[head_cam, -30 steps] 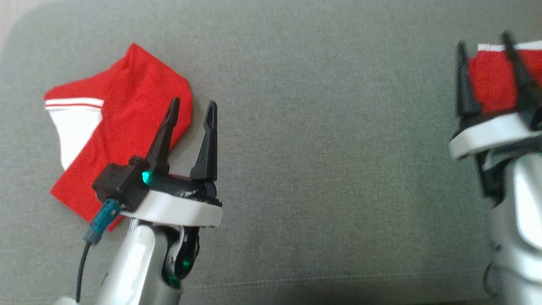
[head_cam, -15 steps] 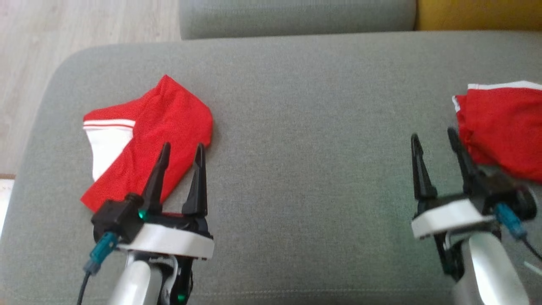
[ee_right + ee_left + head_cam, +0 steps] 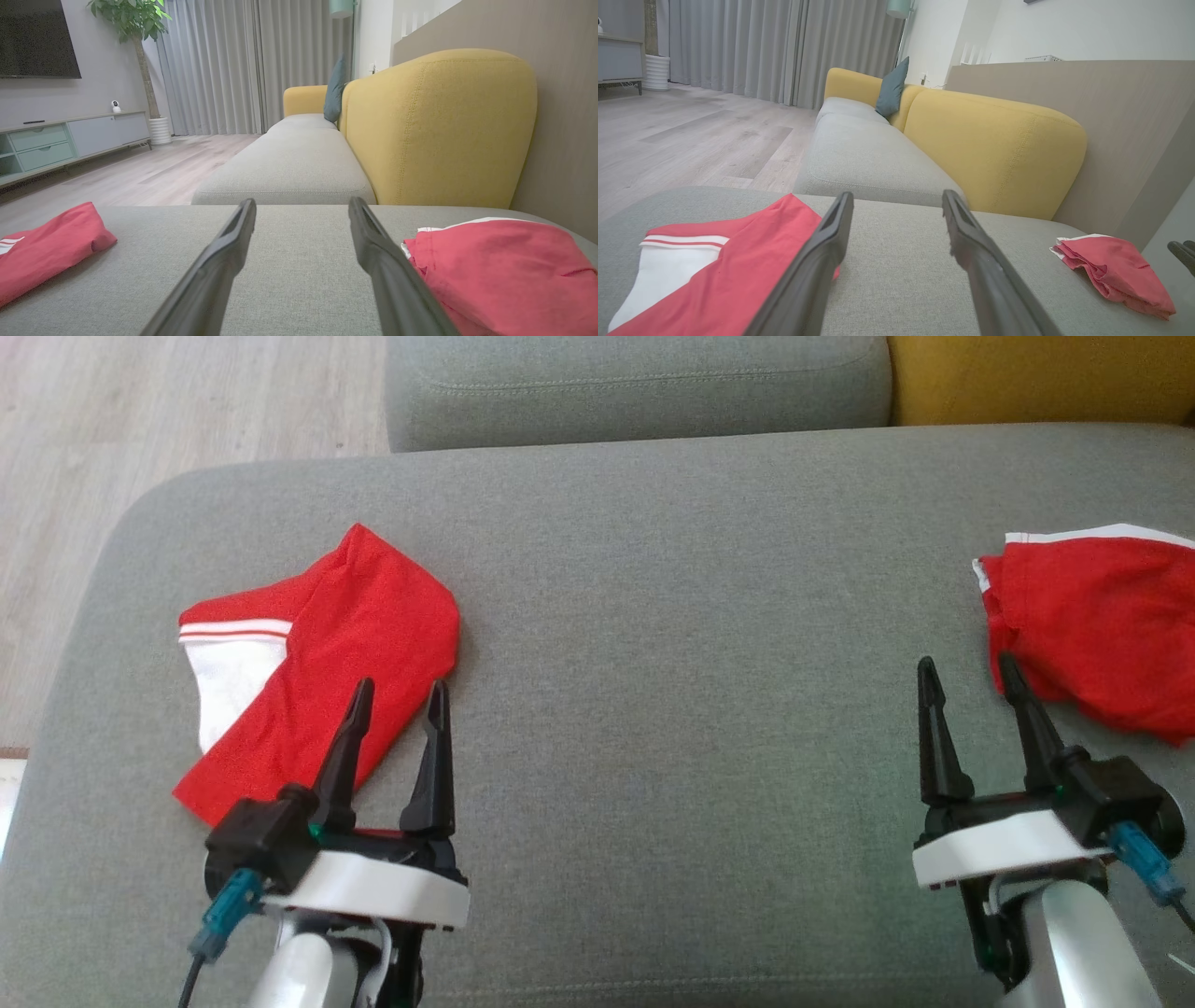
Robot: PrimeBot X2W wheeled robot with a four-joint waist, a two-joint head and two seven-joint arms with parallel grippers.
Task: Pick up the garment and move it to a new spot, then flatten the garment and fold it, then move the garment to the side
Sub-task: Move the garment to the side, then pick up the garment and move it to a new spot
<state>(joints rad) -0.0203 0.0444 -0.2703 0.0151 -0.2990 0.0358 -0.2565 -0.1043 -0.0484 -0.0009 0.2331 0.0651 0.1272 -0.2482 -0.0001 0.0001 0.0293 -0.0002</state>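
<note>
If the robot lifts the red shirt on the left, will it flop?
Probably floppy: the red shirt lies in soft folds on the grey cushion. Likely light, since it looks like thin cloth. It would likely unfold if pinched by one edge.

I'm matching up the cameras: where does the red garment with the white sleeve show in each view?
Head view: garment, left of centre on the grey seat, by the left gripper.
Left wrist view: garment, lower left.
Right wrist view: garment, left edge.
Shared landmark: yellow cushion, top right in head view, right of centre in both wrist views.

Bare cushion (image 3: 691, 644) between garment (image 3: 345, 653), red cloth (image 3: 1092, 635)
</note>
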